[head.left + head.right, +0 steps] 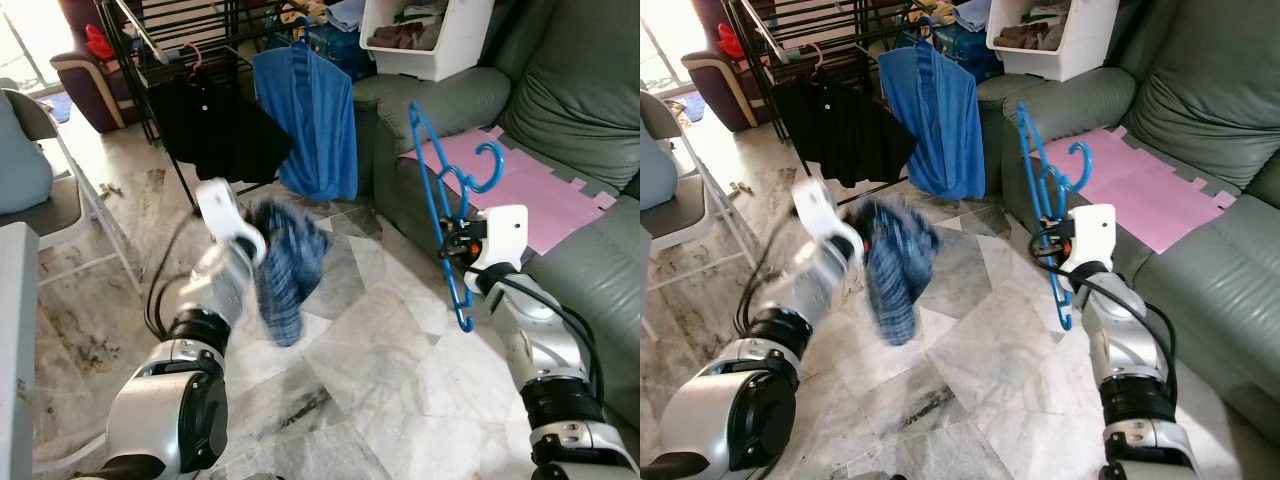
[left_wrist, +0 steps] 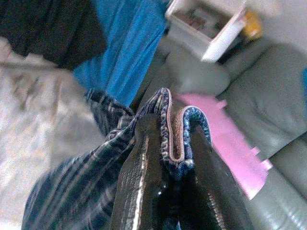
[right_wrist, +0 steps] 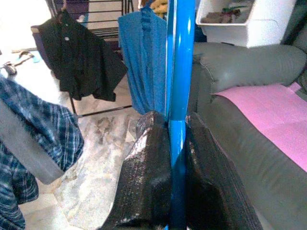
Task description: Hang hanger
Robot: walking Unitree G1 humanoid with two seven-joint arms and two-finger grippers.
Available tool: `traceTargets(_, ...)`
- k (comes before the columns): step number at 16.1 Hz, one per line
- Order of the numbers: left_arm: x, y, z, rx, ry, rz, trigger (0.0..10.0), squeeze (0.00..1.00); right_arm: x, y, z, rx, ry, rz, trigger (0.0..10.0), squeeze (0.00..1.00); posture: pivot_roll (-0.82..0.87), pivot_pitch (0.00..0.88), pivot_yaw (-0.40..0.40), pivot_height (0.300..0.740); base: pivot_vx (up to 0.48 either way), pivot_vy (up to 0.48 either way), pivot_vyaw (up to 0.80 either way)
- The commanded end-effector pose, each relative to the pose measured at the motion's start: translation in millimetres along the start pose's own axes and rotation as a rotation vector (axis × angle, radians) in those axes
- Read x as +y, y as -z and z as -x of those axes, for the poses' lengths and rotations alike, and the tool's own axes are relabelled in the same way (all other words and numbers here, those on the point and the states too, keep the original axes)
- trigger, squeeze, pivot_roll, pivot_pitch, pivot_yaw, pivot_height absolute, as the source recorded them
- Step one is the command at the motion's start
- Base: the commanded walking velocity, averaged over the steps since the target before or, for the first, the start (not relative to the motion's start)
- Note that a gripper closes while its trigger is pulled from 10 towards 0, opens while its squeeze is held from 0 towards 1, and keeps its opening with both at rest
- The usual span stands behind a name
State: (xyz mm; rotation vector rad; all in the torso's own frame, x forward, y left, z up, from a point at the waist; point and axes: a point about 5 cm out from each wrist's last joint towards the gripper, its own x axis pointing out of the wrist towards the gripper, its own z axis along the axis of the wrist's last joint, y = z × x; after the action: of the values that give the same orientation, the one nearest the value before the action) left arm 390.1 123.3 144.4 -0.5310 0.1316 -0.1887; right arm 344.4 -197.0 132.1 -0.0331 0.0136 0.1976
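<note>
— What is the right gripper (image 3: 176,158) holding, there in front of the grey sofa (image 1: 560,110)?

— A blue plastic hanger (image 1: 447,215), thin-barred with a curled hook. It stands nearly upright, and the hook end points toward the sofa's pink foam mat (image 1: 520,185). The two black textured fingers (image 3: 148,177) are pressed onto its bar from both sides, so the bar runs straight up between them.

— And the left gripper (image 2: 170,163)?

— It is further from the sofa, over the marbled floor tiles (image 1: 380,360). Its glossy black fingers pinch the folded hem of a blue checked shirt (image 1: 288,265), which hangs limp and blurred.

— What's behind them?

— A dark drying rack (image 1: 190,40) beside the sofa carries a black shirt (image 1: 215,130) and a blue shirt (image 1: 315,120).
</note>
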Motion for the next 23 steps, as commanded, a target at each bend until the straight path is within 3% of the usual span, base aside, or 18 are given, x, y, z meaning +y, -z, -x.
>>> traceTargets(1,-6.0,-12,-2.5,-0.030,0.035,-0.020,10.0,0.00,5.5,-8,-1.6,-0.038,-0.018,0.020,10.0,0.00,-0.16,0.000,0.044,0.740,0.000,0.000,0.00)
traceTargets(2,-7.7,-19,-3.1,-0.049,0.054,-0.051,10.0,0.00,9.5,-7,-1.5,-0.039,-0.031,0.022,10.0,0.00,-0.16,0.000,0.045,0.740,0.000,0.000,0.00)
traceTargets(5,-13.6,-37,-2.6,-0.101,0.137,-0.356,10.0,0.00,17.4,-1,5.2,0.019,-0.162,0.004,10.0,0.00,-0.16,0.000,0.050,0.740,0.000,0.000,0.00)
traceTargets(7,-15.6,-53,-5.1,-0.130,0.158,-0.411,10.0,0.00,27.6,7,18.3,0.114,-0.379,0.052,10.0,0.00,-0.16,0.000,0.055,0.740,0.000,0.000,0.00)
traceTargets(9,-30.5,-73,-6.0,-0.200,0.284,-0.448,10.0,0.00,34.5,21,41.4,0.253,-0.604,0.069,10.0,0.00,-0.17,0.000,0.061,0.740,0.000,0.000,0.00)
traceTargets(10,-48.4,-82,-3.4,-0.248,0.430,-0.537,10.0,0.00,37.0,26,52.8,0.324,-0.677,-0.037,10.0,0.00,-0.17,0.000,0.064,0.740,0.000,0.000,0.00)
traceTargets(12,-60.4,-83,-0.1,-0.267,0.543,-0.688,10.0,0.00,44.5,26,63.6,0.352,-0.761,-0.076,10.0,0.00,-0.17,0.000,0.069,0.740,0.000,0.000,0.00)
traceTargets(15,-52.6,-84,-0.4,-0.264,0.503,-0.865,10.0,0.00,37.1,16,64.8,0.321,-0.743,-0.065,10.0,0.00,-0.17,0.000,0.073,0.740,0.000,0.000,0.00)
traceTargets(16,-46.4,-86,0.0,-0.272,0.450,-1.015,10.0,0.00,24.0,11,66.4,0.327,-0.715,-0.030,10.0,0.00,-0.17,0.000,0.074,0.740,0.000,0.000,0.00)
traceTargets(17,-39.6,-89,-2.2,-0.256,0.371,-1.080,10.0,0.00,14.8,7,67.2,0.328,-0.689,-0.011,10.0,0.00,-0.18,0.000,0.075,0.740,0.000,0.000,0.00)
traceTargets(18,-31.8,-93,-5.9,-0.227,0.281,-0.997,10.0,0.00,4.6,3,66.5,0.321,-0.647,0.042,10.0,0.00,-0.18,0.000,0.076,0.740,0.000,0.000,0.00)
traceTargets(19,-30.0,-94,-7.3,-0.211,0.265,-0.935,10.0,0.00,-1.1,1,64.3,0.313,-0.615,0.088,10.0,0.00,-0.19,0.000,0.077,0.740,0.000,0.000,0.00)
traceTargets(21,-31.7,-93,-9.6,-0.203,0.260,-0.868,10.0,0.00,-9.1,0,53.1,0.291,-0.496,0.128,10.0,0.00,-0.19,0.000,0.077,0.740,0.000,0.000,0.00)
traceTargets(23,-38.7,-91,-11.4,-0.215,0.275,-0.872,10.0,0.00,-11.5,-2,41.8,0.232,-0.397,0.136,10.0,0.00,-0.18,0.000,0.076,0.740,0.000,0.000,0.00)
